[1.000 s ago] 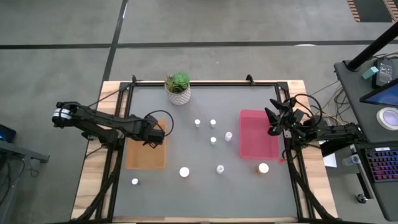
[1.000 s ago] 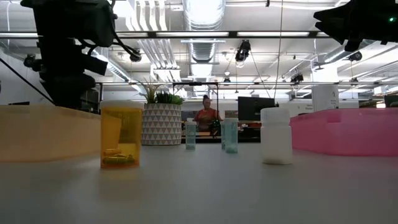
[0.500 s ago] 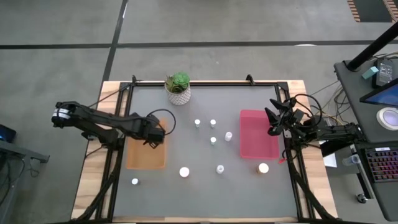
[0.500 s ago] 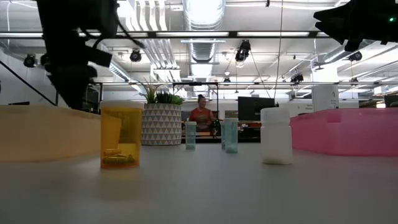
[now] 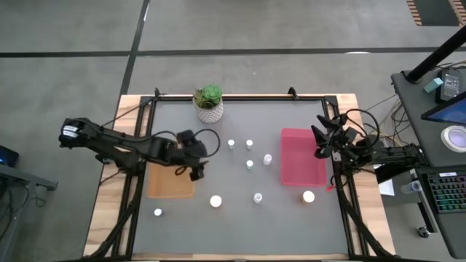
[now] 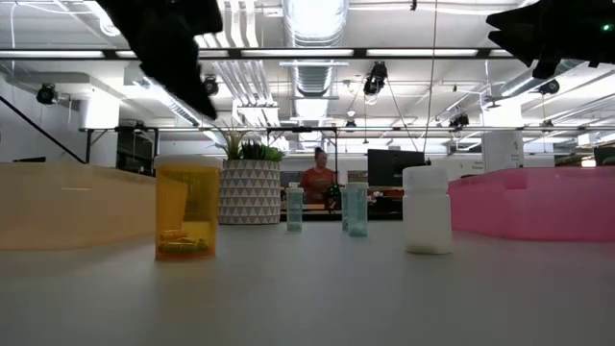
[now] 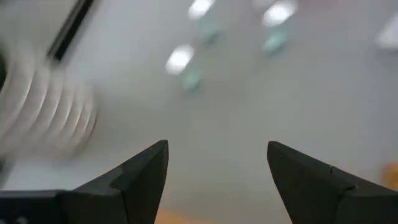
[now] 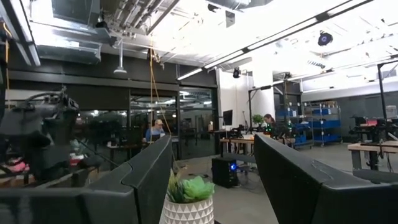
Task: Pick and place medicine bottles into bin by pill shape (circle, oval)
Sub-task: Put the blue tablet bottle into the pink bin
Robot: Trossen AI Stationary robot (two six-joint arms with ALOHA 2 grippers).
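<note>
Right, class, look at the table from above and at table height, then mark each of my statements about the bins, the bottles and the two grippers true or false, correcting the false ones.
1. The left gripper holds a bottle. False: its fingers are open and empty, as the left wrist view shows.
2. The pink bin lies on the right arm's side of the table. True.
3. The potted plant stands inside the tan bin. False: it stands at the table's far edge, outside both bins.
4. The orange bottle has small pills lying at its bottom. True.
5. The right gripper is reaching into the middle of the table. False: it hangs at the pink bin's outer edge.
</note>
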